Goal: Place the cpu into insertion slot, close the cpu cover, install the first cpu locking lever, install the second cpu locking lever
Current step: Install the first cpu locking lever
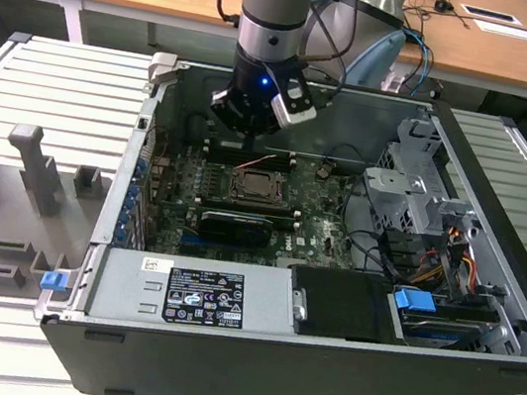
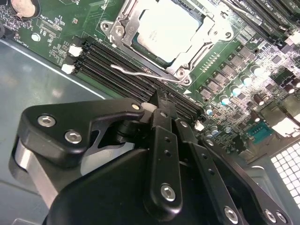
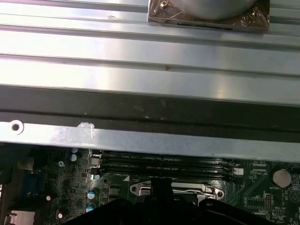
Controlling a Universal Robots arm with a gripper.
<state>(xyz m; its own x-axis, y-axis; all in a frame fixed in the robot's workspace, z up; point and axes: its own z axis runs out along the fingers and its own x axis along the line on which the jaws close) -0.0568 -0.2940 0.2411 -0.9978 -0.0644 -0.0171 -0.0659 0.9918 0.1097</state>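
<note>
Second wrist view: cpu [image 2: 165, 29] seated in slot [image 2: 140, 44], cover [image 2: 199, 44] closed over it; one lever [image 2: 140, 75] apparently unlatched. Pincer [image 2: 161, 105] pressed together, empty, poised just beside lever, likely to push it.

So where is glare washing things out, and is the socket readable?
In the second wrist view the cpu reflects pale light but the cpu cover edges read clearly; the gripper is dark foreground. In the first wrist view the case wall glares brightly.
</note>
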